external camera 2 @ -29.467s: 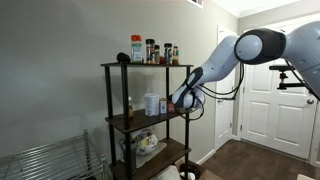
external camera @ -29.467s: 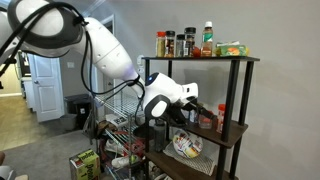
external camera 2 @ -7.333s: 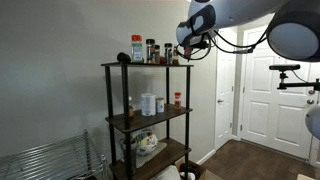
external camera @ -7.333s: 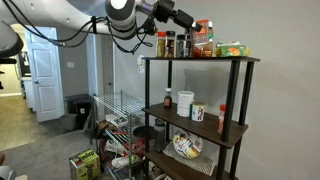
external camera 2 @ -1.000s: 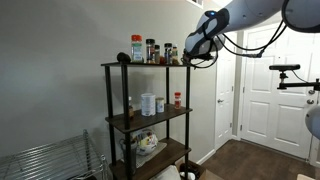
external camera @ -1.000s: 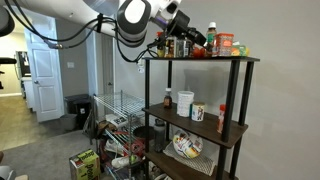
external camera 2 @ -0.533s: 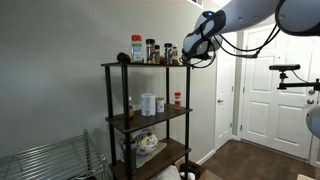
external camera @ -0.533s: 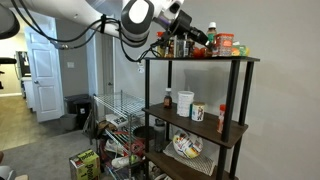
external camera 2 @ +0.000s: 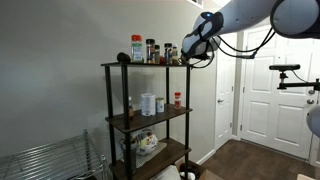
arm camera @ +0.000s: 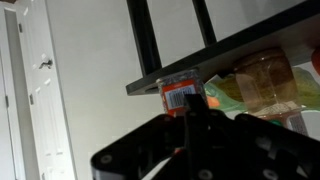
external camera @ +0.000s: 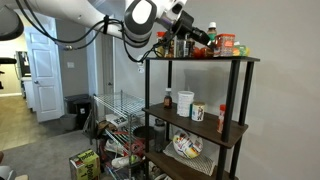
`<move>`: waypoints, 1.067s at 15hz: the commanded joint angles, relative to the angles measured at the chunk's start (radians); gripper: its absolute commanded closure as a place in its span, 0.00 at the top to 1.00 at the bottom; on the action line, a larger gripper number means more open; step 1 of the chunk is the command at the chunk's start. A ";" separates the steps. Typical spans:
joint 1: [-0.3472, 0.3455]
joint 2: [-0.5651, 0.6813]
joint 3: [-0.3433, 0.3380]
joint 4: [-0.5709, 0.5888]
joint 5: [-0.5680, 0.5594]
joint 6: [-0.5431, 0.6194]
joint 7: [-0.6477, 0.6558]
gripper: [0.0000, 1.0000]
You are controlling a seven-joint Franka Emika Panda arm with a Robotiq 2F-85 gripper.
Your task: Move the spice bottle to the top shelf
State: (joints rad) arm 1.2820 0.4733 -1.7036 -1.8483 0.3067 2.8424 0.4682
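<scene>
The spice bottle (arm camera: 180, 95), a red-orange jar with a pale barcode label, stands at the edge of the top shelf (arm camera: 235, 52) in the wrist view. My gripper (arm camera: 192, 104) is shut right in front of it, with nothing between the fingers. In an exterior view the jar (external camera: 226, 44) sits on the top shelf (external camera: 200, 59) between a green bottle and some packets, and the gripper (external camera: 204, 40) reaches in from the side at jar height. From the other side the gripper (external camera 2: 189, 52) hovers at the end of the top shelf (external camera 2: 145, 66). There the jar is hidden.
Dark-lidded spice jars (external camera: 168, 43), a green bottle (external camera: 210, 32) and packets (external camera: 240, 48) share the top board. The middle board holds white cups (external camera: 185, 101) and a slim red-capped bottle (external camera: 221, 118). A bowl (external camera: 187, 147) sits lower down. A chrome wire rack (external camera: 115, 120) stands beside the unit.
The arm has crept slightly toward the shelf over the last second. The gripper stays shut and the jar has not visibly moved.
</scene>
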 commanded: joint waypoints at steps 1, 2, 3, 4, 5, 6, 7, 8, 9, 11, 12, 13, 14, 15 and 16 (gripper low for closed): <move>-0.050 0.007 0.035 0.019 -0.008 0.007 0.006 0.00; -0.059 0.007 0.042 0.021 -0.010 0.007 0.007 0.00; -0.066 0.007 0.049 0.023 -0.011 0.007 0.009 0.00; -0.072 0.007 0.054 0.026 -0.012 0.007 0.011 0.00; -0.077 0.007 0.058 0.027 -0.014 0.007 0.011 0.00; -0.082 0.007 0.063 0.028 -0.015 0.008 0.012 0.00; -0.084 0.007 0.065 0.029 -0.016 0.008 0.013 0.00; -0.088 0.007 0.067 0.031 -0.017 0.008 0.013 0.00; -0.090 0.007 0.069 0.031 -0.017 0.008 0.014 0.00; -0.086 0.004 0.068 0.028 -0.018 0.010 0.011 0.00; -0.078 0.001 0.062 0.022 -0.018 0.015 0.008 0.00; -0.065 -0.003 0.052 0.011 -0.017 0.022 0.004 0.00; -0.048 -0.007 0.038 -0.002 -0.016 0.032 0.000 0.00; -0.033 -0.010 0.025 -0.012 -0.014 0.035 -0.003 0.00; -0.006 -0.015 0.001 -0.036 -0.012 0.050 -0.011 0.00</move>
State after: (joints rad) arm 1.2161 0.4737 -1.6505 -1.8287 0.3048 2.8425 0.4682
